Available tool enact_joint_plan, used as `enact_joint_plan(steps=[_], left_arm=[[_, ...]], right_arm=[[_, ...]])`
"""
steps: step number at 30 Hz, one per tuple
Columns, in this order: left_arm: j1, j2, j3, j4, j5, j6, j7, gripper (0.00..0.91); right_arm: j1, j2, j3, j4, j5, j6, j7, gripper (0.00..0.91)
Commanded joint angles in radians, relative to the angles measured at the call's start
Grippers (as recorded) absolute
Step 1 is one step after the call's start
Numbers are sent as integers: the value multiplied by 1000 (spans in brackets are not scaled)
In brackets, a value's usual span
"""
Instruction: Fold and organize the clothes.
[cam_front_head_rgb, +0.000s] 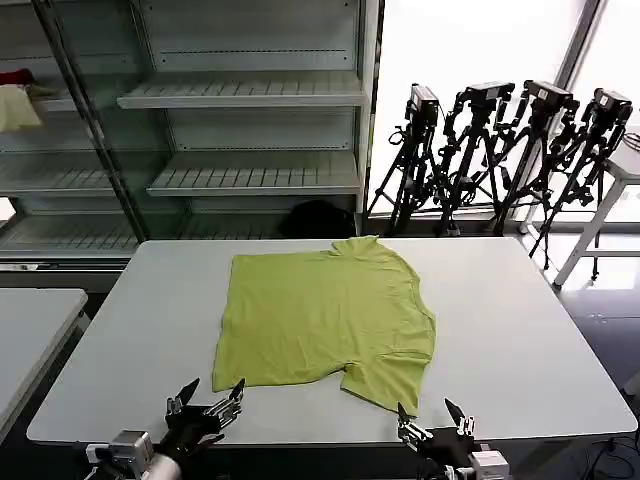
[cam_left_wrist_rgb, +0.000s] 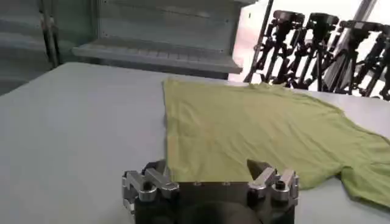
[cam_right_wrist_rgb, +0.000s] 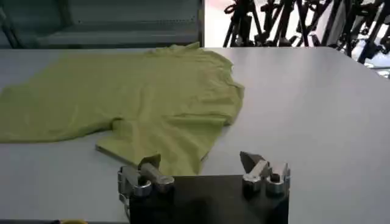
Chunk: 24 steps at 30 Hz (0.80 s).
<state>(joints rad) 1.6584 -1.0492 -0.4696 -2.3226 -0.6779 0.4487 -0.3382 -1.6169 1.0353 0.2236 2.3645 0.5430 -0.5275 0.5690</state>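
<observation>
Moving at the near table edge, both grippers short of the T-shirt (cam_front_head_rgb: 325, 315), which lies flat ahead of them

The shirt is spread on the white table (cam_front_head_rgb: 520, 330) with its collar toward the far right and its hem along the left side, so its long axis runs across the robot's front, not away from it; one sleeve points back at the near edge. The left gripper (cam_front_head_rgb: 205, 403) hovers with fingers spread and nothing between them, just in front of the near hem corner. The right gripper (cam_front_head_rgb: 432, 418), also spread and empty, sits just in front of that near sleeve, whose folded tip is close to its fingers. Each arm looks about equally near its own corner, so a first fold probably needs both reaching forward together, lifting the near edge toward the shelving (cam_front_head_rgb: 250, 100) side
</observation>
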Motion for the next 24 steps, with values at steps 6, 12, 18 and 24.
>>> enact_joint_plan(steps=[6, 12, 18, 24], left_arm=[[-94, -11, 9, 144, -34, 29, 13, 907], [-91, -14, 15, 148, -30, 27, 14, 877], [-92, -18, 18, 164, -25, 17, 14, 393], [-88, -22, 25, 163, -22, 10, 20, 20]], right_arm=[[80, 21, -42, -50, 9, -51, 14, 907], [96, 27, -53, -65, 9, -51, 16, 907], [102, 36, -58, -96, 9, -50, 12, 584], [106, 43, -59, -109, 11, -48, 12, 222]])
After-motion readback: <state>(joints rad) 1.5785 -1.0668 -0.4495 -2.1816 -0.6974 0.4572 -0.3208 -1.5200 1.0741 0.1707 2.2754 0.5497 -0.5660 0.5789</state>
